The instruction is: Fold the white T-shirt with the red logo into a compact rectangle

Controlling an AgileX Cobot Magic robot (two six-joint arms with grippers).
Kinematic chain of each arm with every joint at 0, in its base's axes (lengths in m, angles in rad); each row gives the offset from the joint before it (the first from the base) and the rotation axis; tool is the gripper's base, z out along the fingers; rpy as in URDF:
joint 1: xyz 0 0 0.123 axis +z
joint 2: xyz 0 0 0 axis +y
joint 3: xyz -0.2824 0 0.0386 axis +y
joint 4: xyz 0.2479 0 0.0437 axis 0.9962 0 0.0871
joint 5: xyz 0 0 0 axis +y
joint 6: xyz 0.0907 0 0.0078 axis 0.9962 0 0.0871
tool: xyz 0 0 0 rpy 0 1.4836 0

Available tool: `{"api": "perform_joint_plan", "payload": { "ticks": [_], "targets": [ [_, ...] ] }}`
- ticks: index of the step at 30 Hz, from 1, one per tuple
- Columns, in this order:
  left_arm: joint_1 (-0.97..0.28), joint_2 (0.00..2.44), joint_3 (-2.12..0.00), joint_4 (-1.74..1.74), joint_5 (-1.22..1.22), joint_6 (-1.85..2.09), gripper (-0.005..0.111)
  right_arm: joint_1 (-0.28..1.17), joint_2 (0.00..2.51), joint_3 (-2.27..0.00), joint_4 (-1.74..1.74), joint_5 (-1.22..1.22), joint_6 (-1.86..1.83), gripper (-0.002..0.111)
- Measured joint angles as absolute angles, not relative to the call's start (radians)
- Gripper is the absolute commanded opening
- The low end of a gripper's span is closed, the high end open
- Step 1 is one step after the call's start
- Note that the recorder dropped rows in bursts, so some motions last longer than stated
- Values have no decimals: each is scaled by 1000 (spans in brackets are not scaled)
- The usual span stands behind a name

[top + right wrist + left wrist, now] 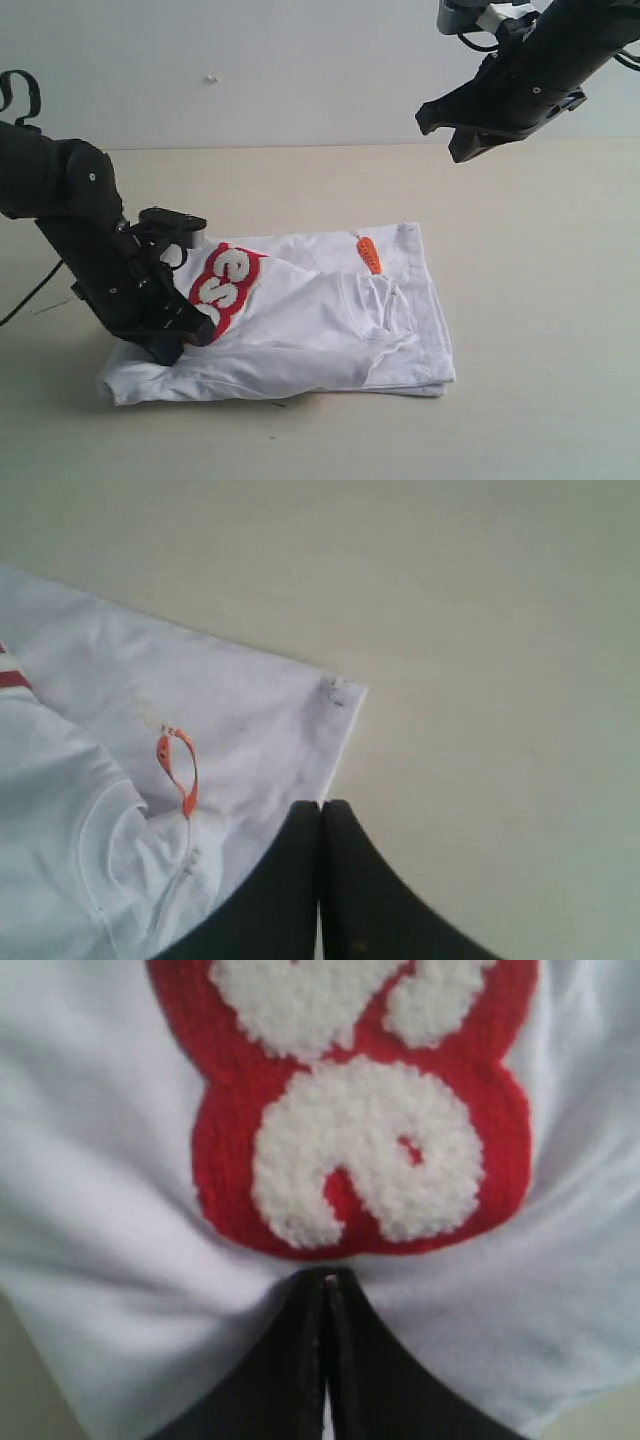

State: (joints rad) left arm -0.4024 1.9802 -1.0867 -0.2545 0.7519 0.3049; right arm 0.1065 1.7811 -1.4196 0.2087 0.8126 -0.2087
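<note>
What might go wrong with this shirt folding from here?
The left gripper seems to press on the white T-shirt just beside the red logo; sliding it may drag the whole stack and undo the folds. The right gripper hangs high, off the cloth, so nothing pins the far side.

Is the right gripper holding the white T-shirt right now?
No, in the exterior view the right gripper hangs clear above the white short-sleeved cotton T-shirt, touching none of it.

The pale beige table [540, 300] carries a white T-shirt [330, 320], folded into a rumpled rectangle. It lies near the middle, slightly toward seven o'clock, red lettering at its nine o'clock end.
</note>
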Motion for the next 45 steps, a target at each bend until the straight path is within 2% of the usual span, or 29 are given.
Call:
{"api": "perform_joint_plan", "payload": {
  "ticks": [2, 5, 7, 9, 12, 18, 28, 34, 36, 38, 40, 44, 45],
  "targets": [
    [-394, 1970, -1087, -248, 758, 301, 0, 107, 1781, -1420, 209, 834, -211, 10],
    [-390, 1926, -1069, -200, 758, 294, 0, 107, 1781, -1402, 254, 876, -243, 41],
    [-382, 1837, -1059, -165, 741, 288, 0, 107, 1788, -1357, 352, 882, -306, 57],
    [-371, 1713, -1057, -178, 698, 284, 0, 107, 1834, -1310, 435, 889, -350, 64],
    [-344, 1537, -1057, -253, 655, 281, 0, 107, 1940, -1266, 580, 890, -453, 64],
    [-339, 1426, -1057, -313, 649, 289, 0, 110, 2032, -1252, 861, 909, -702, 64],
    [-339, 1421, -1057, -368, 643, 311, 0, 138, 2077, -1252, 820, 784, -748, 64],
    [-339, 1421, -1057, -370, 641, 313, 0, 213, 2117, -1252, 826, 772, -784, 64],
    [-339, 1421, -1057, -370, 641, 313, 0, 226, 2117, -1252, 829, 764, -790, 63],
    [-339, 1421, -1057, -370, 641, 316, 0, 228, 2117, -1252, 829, 760, -788, 54],
    [-339, 1421, -1057, -370, 641, 317, 0, 228, 2120, -1252, 829, 755, -786, 41],
    [-339, 1421, -1057, -370, 641, 317, 0, 228, 2126, -1252, 811, 751, -783, 0],
    [-339, 1421, -1057, -372, 641, 317, 0, 228, 2126, -1252, 801, 754, -783, 0]
  ]
}}
